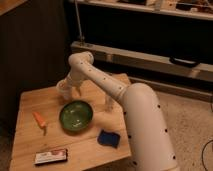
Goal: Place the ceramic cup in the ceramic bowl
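on the wooden table (30,150), one white bottle (108,102) stands near the right edge just beside the arm. one blue sponge (108,138) lies at the front right corner, one carrot (39,120) by the left edge and one flat packet (51,156) along the front edge. the single ceramic bowl (76,116) sits mid-table, empty. the one ceramic cup (62,88) stands behind it toward the back edge. the gripper (71,91) is down at the cup, jaws spread wide, not clamped on anything.

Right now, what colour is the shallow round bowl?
Dark green bowl, camera view; gripper by pale cup behind.
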`<state>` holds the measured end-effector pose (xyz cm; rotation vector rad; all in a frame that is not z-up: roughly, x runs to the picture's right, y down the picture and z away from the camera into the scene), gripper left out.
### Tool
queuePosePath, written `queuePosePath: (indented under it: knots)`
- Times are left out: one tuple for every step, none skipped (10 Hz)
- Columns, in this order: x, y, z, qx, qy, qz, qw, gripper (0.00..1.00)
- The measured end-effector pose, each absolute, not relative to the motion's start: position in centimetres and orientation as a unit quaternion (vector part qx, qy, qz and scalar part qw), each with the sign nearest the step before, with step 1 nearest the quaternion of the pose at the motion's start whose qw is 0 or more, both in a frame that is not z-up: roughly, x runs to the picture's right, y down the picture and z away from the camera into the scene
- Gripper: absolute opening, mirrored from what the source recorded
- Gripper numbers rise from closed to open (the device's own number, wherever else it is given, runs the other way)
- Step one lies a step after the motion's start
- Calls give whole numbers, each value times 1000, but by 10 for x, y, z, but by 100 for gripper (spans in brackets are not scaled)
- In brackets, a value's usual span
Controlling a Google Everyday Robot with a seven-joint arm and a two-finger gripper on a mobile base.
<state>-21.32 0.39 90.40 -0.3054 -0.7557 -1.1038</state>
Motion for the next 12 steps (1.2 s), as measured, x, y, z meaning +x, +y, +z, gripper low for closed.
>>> queuePosePath:
  knots:
    - [-212,4,906,-144,-349,-508,774,75]
    - [-211,5,907,-146,-349,-508,774,66]
    - [-210,5,907,-149,-350,-508,773,55]
    - [-210,6,908,-151,-350,-508,772,47]
    - [-209,5,907,-154,-351,-508,771,35]
    - [-210,5,906,-156,-352,-508,771,25]
    - [-210,5,906,-159,-352,-508,770,17]
    - [-210,3,904,-161,-354,-506,770,6]
    - [-209,1,903,-164,-356,-503,770,1]
    - [-209,0,903,-167,-359,-499,771,0]
    - [-204,-5,902,-170,-365,-489,774,0]
    - [-200,-11,900,-169,-369,-483,776,0]
